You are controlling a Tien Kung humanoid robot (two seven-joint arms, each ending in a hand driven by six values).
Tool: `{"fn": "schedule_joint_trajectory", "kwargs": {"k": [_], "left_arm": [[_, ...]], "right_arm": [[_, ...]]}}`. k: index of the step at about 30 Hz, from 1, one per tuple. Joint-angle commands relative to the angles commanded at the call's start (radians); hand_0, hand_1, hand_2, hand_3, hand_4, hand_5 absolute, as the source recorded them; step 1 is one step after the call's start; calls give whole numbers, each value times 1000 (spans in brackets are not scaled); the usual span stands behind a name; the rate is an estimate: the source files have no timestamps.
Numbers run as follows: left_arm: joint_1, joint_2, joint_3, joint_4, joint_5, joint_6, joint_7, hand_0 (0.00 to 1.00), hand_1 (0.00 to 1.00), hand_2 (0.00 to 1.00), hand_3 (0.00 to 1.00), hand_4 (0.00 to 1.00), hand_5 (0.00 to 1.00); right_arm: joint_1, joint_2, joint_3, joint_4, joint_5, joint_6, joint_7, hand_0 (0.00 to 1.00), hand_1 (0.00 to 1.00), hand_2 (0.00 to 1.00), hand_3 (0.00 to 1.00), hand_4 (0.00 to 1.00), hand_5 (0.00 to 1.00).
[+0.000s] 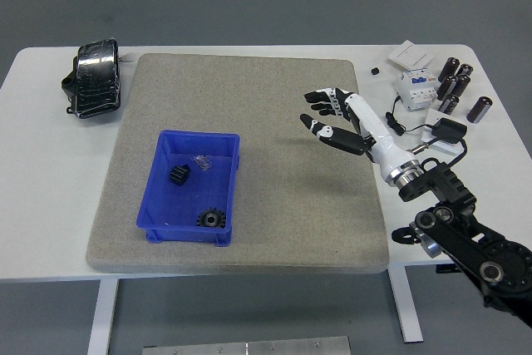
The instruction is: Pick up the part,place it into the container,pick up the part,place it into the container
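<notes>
Only one arm is showing here, the one on the right. The robot hand [331, 114] is wearing a glossy white shell over the palm and back, and the five fingers [320, 96] are looking mostly black with little white bands across the segments, kind of striped. The thumb is going black right down to the base, with small white bits at the joints. Behind it a white forearm sleeve [376, 135] is tapering into a shiny silver wrist ring [405, 170]. A thin black cable [444, 148] is looping out near that ring. Everything past it is running matte black: chunky ribbed joint housing [441, 190], round pivots with metal caps.
</notes>
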State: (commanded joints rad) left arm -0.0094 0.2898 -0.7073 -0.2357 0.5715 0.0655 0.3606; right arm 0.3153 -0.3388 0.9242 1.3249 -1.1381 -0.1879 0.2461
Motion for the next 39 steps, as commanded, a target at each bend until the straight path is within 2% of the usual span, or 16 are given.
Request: {"fn": "schedule_joint_trajectory", "kwargs": {"k": [2,3,7,8,9,14,15,19,39], "left_arm": [[2,0,-10,-1,11,0,5,686,670,643,571,703,277],[3,0,-14,-1,17,-1,7,686,670,643,571,702,277],[2,2,-18,-1,23,-1,7,686,670,643,571,702,277],[1,3,-16,-1,20,-1,6,686,670,643,571,702,277],[0,3,-14,0,18,-1,4,686,670,643,571,702,277],[4,2,-8,0,6,1,1,686,670,643,571,702,277],[5,1,-8,-1,5,1,2,686,670,644,571,704,279],[10,-4,-6,-1,0,2,2,686,670,644,571,704,279],[9,-6,-2,-1,-7,1,0,686,669,644,570,707,283]], "right_arm": [[-44,-9,47,1,78,46,23,709,710,720,682,766,460],[-63,-12,70,0,120,67,29,715,712,720,688,794,513],[-97,-19,143,-9,273,124,36,715,712,720,688,794,513],[-101,-20,157,-12,309,135,35,715,712,720,688,794,513],[-105,-20,167,-14,351,145,33,731,717,731,705,851,622],[-113,-15,207,-23,531,188,21,731,717,731,705,851,622],[-114,-13,213,-24,564,194,18,748,725,751,719,864,663],[-114,-6,225,-24,657,214,5,748,725,751,719,864,663],[-107,6,250,-11,661,222,-3,779,749,765,731,894,723]]}}
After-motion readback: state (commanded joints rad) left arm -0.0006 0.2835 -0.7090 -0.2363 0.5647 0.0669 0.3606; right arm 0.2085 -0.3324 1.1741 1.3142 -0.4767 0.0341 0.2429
